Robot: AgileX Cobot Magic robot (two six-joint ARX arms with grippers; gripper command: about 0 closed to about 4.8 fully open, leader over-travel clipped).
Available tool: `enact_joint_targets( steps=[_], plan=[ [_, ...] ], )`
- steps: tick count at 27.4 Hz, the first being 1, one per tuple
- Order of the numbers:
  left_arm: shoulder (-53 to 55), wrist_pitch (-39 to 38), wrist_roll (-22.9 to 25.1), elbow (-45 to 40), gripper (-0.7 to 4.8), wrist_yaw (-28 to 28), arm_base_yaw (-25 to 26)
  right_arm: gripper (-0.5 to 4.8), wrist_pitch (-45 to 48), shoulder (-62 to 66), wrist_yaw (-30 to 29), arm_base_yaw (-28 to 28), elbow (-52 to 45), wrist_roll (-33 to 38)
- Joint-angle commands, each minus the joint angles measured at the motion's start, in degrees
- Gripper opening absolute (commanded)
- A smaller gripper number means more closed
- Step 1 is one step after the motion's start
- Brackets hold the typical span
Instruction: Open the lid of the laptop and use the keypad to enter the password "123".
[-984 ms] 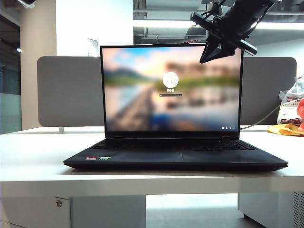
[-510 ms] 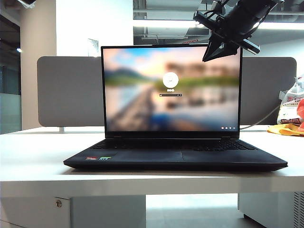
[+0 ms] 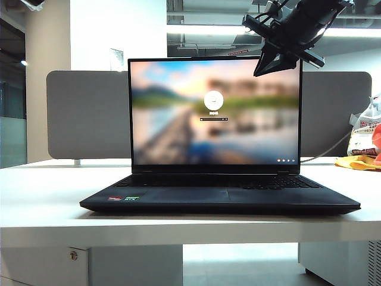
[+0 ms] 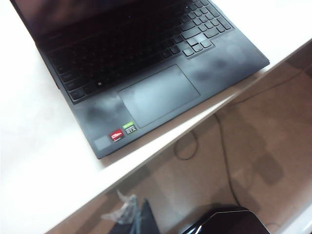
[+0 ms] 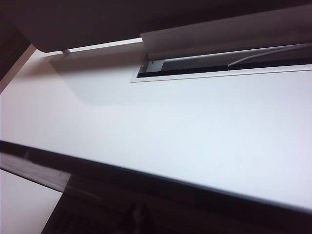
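a white table (image 3: pixel 47 196) stands in an office, a grey rounded divider board (image 3: pixel 83 113) along its far edge and a plastic bag (image 3: pixel 364 134) at the far right. the right gripper (image 3: pixel 266 67) hangs in the air at the upper right corner of the lid (image 3: pixel 214 110), its black fingers pressed together and pinching nothing, tips pointing down and to the left. the lid stands upright and open, its top corner just beside those tips, and the blurred landscape login screen spreads below and to the left of the claw. the laptop (image 3: pixel 220 193) lies flat on the table well beneath the claw; the keypad (image 3: pixel 292 183) is almost straight below it, at the right end of the keyboard.

the right wrist view looks over the lid's thin top edge (image 5: pixel 161 187) to the bare tabletop behind — the fingertips show only as a dark blur.

the left gripper is almost out of sight; its wrist camera looks down on the touchpad (image 4: pixel 158 95), the red and green stickers (image 4: pixel 122 132) and the keypad (image 4: pixel 202 24) from off the table's front edge.
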Motion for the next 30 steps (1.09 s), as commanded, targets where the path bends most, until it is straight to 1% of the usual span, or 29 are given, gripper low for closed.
enact_joint_targets(
  steps=[1, 6, 15, 20, 23, 27, 30],
  plan=[
    [-0.1, 0.5, 0.0, 0.2, -0.05, -0.6, -0.1, -0.06, 3.5, 0.0, 1.6, -0.3, 0.4, -0.3],
    [-0.1, 0.5, 0.0, 0.2, -0.05, -0.6, -0.1, -0.06, 4.2, 0.3, 1.6, -0.8, 0.7, -0.3],
    [-0.1, 0.5, 0.0, 0.2, -0.05, -0.8, -0.1, -0.06, 0.8, 3.1, 0.6, -1.1, 6.1, -0.3],
    [0.0, 0.5, 0.0, 0.2, -0.05, -0.8, -0.1, -0.06, 0.3, 3.3, 0.1, -1.1, 6.7, -0.3],
    [0.0, 0.5, 0.0, 0.2, -0.05, -0.8, -0.1, -0.06, -2.3, 3.3, -0.2, -1.1, 6.7, -0.3],
    [0.1, 0.5, 0.0, 0.2, -0.05, -1.1, -0.1, -0.06, -6.8, 3.2, -3.0, -1.0, 6.7, -1.1],
    [0.1, 0.5, 0.0, 0.2, -0.05, -1.9, -0.1, -0.06, -9.8, 2.8, -3.6, -0.2, 6.7, -1.5]
  ],
)
